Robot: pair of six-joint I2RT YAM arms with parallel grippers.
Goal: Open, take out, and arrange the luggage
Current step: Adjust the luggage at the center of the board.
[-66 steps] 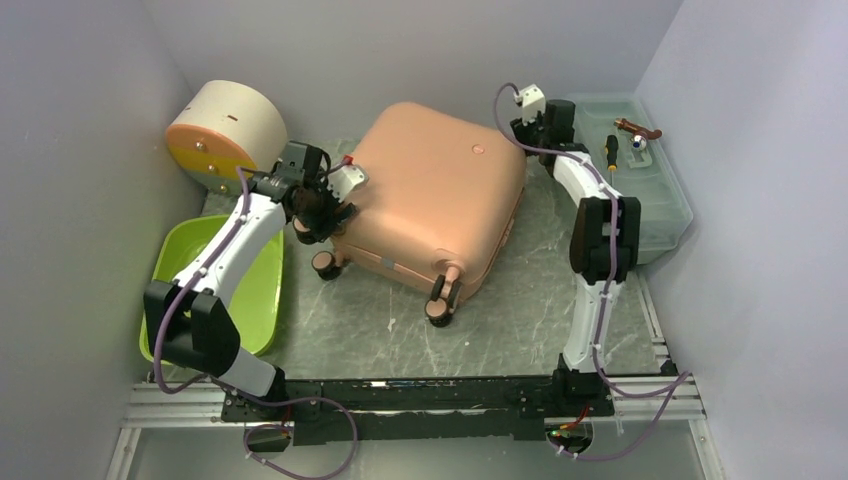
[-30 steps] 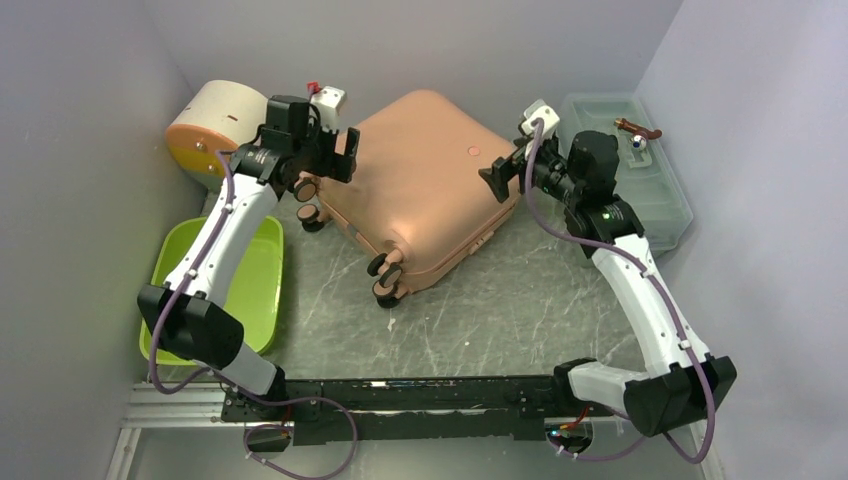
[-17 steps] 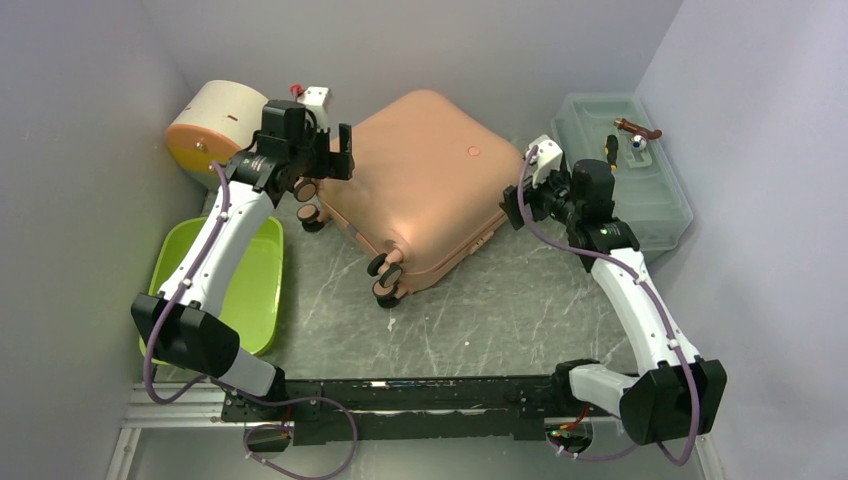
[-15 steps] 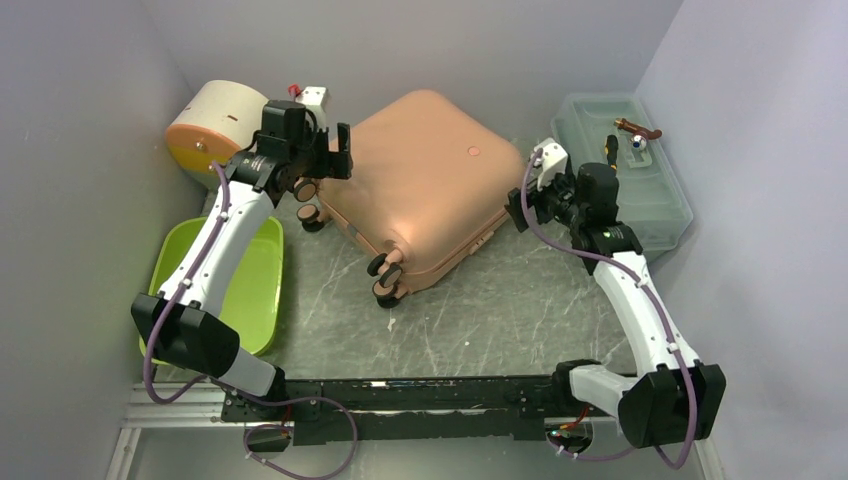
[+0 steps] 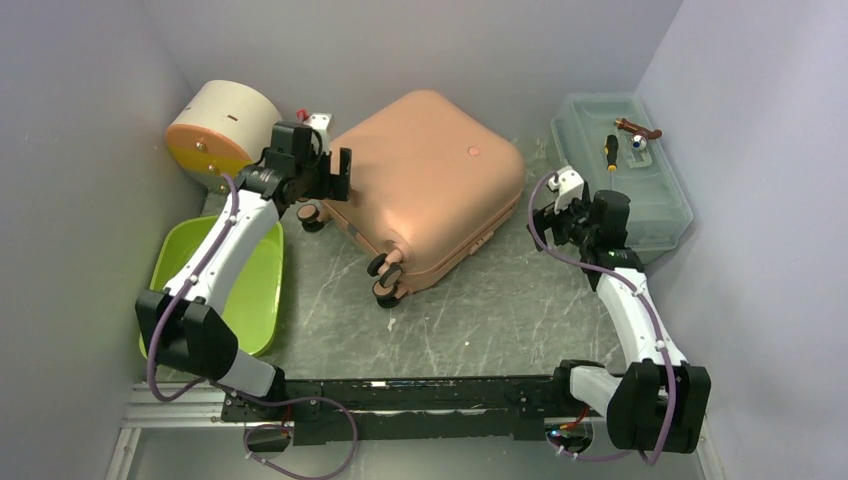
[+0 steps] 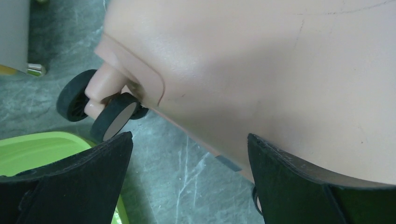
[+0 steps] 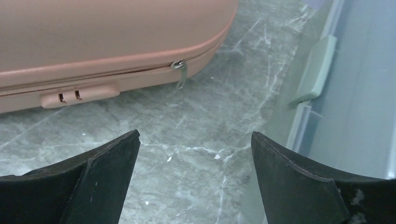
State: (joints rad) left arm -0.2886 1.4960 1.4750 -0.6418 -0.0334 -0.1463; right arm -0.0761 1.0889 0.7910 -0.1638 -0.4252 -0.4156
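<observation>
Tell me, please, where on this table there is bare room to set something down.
The widest bare tabletop patch lies between the suitcase and the base rail, bordered by the green tub and right arm. A narrow strip separates suitcase and toolbox; the right gripper hangs there. Back left is crowded.

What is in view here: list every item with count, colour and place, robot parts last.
luggage: one, salmon pink, closed, centre back
half-round box: one, cream with orange front, back left
basin: one, lime green, left side
toolbox: one, translucent grey-green, back right
screwdriver: one, black and yellow, on the toolbox lid
table: one, grey marbled, under everything
left gripper: one, black, open, above the luggage's wheeled corner
right gripper: one, black, open, between luggage and toolbox
</observation>
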